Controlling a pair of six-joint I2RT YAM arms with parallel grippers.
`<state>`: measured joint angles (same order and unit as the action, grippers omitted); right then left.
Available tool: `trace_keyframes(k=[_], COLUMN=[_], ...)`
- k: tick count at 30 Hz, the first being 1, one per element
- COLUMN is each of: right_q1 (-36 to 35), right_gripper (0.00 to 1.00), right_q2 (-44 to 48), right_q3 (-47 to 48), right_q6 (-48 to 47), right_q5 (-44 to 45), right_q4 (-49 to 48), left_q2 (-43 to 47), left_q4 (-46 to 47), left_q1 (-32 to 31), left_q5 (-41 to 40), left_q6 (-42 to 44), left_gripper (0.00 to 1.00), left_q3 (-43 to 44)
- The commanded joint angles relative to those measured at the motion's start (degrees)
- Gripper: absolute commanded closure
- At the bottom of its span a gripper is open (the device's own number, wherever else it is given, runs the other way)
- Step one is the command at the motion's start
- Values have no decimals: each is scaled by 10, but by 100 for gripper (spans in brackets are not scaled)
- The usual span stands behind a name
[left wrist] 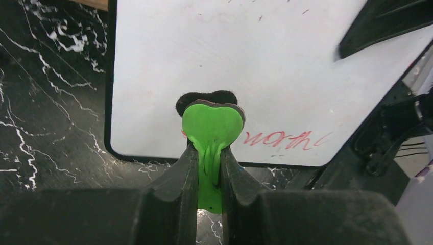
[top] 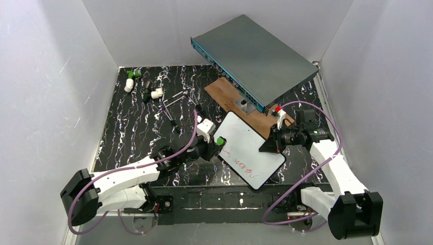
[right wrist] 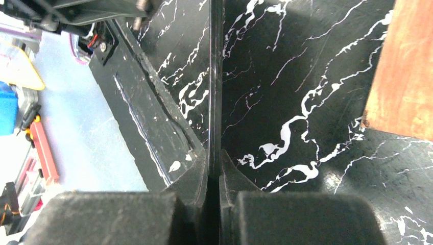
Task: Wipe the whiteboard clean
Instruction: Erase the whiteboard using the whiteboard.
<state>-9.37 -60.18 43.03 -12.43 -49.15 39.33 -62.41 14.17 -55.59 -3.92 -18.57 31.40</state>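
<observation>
The whiteboard point(top: 250, 145) lies tilted in the middle of the black marbled table, with red handwriting point(top: 244, 166) near its near edge. In the left wrist view the whiteboard point(left wrist: 230, 61) is mostly blank, and the handwriting point(left wrist: 283, 139) runs along its lower edge. My left gripper point(top: 215, 145) point(left wrist: 209, 153) is shut on a green eraser point(top: 220, 141) point(left wrist: 212, 125) whose black pad rests on the board near its left edge. My right gripper point(top: 270, 145) point(right wrist: 214, 171) is shut on the board's right edge, which shows edge-on as a thin dark line point(right wrist: 216, 76).
A grey-teal metal box point(top: 255, 53) sits at the back on a brown wooden plank point(top: 224, 92). A white block with a red top point(top: 279, 115) is fixed to the right arm's wrist. Small white and green parts point(top: 130, 81) lie at the back left. The table's front edge point(top: 214, 196) is near the board.
</observation>
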Motion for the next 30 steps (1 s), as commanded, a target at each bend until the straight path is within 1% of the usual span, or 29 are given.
trace_keyframes(k=[1, 3, 6, 10, 15, 18, 20, 22, 25, 27, 30], right_q1=[33, 44, 46, 47, 46, 44, 39, 29, 11, 2, -3], right_gripper=[99, 99, 99, 99, 99, 99, 99, 99, 99, 99, 99], right_q2=[61, 71, 65, 39, -10, -40, -53, -64, -88, -107, -116], right_q3=[-34, -48, -68, -75, -60, -45, -39, -33, -18, -5, 0], right_q6=[91, 127, 172, 183, 185, 180, 178, 178, 174, 167, 165], right_q5=[-33, -38, -23, -3, 5, 2, 5, 12, 36, 47, 40], right_q4=[-120, -132, -160, -177, -172, -157, -153, -151, -140, -129, -125], left_q2=[45, 53, 55, 48, 32, 13, 2, -17, -57, -92, -154], left_q4=[-24, -29, -34, -36, -46, -51, -41, -28, -23, -13, 16], left_q1=[3, 3, 3, 3, 5, 25, 52, 77, 90, 90, 90], left_q5=[-4, -6, -8, -10, -13, 12, 56, 102, 127, 132, 104], left_q6=[12, 14, 18, 20, 33, 32, 22, 14, 21, 30, 55], left_gripper=[100, 100, 100, 100, 100, 100, 100, 100, 100, 100, 100], left_q3=[1, -3, -4, -6, -11, -12, -15, -14, 8, 21, 31])
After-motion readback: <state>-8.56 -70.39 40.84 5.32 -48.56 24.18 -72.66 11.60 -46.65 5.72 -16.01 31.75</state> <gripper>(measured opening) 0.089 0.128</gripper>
